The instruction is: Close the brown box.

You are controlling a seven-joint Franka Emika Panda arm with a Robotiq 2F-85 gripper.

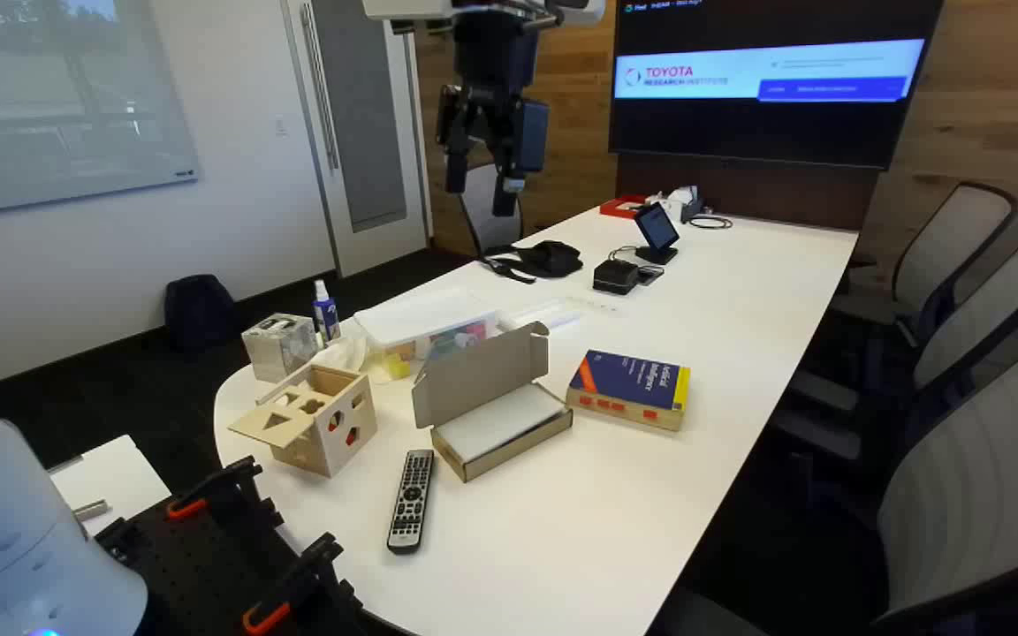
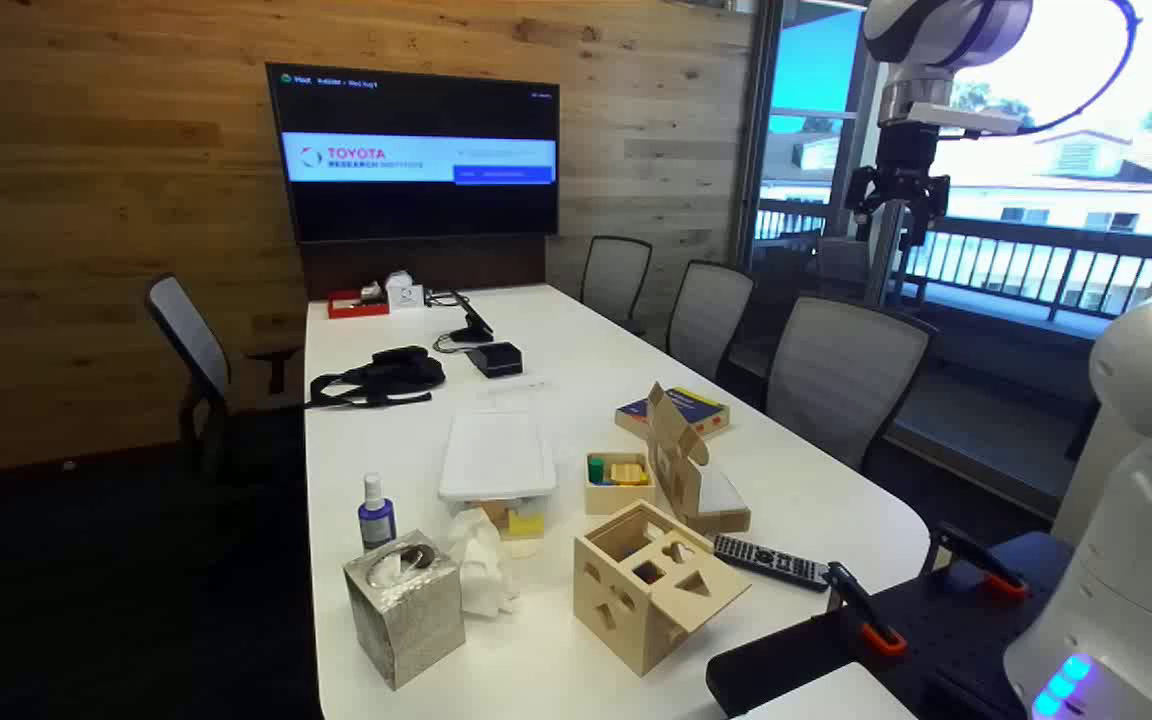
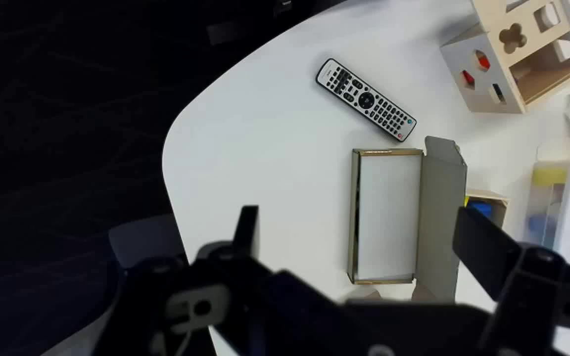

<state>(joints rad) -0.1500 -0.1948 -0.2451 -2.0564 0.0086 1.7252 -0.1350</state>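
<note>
The brown box (image 1: pixel 520 448) stands on the white table, with its lid (image 1: pixel 482 375) up. A flat white item (image 1: pixel 498 417) fills most of its inside. In an exterior view the box (image 2: pixel 723 521) is seen from the lid's outer side (image 2: pixel 678 452). In the wrist view the box (image 3: pixel 354 217) lies below the jaws, with its lid (image 3: pixel 439 222) on the right side. My gripper (image 1: pixel 481 192) is open and empty, high above the table and apart from the box. It also shows in an exterior view (image 2: pixel 886 230) and in the wrist view (image 3: pixel 362 230).
A remote (image 1: pixel 411 501) and a pale wooden cube with holes (image 1: pixel 352 422) stand near the box. A thick blue-and-yellow book (image 1: pixel 628 389) lies beside it. A small block tray (image 2: pixel 619 498) is behind the lid. A plastic bin (image 2: pixel 498 455) and tissue box (image 2: pixel 406 610) stand further off.
</note>
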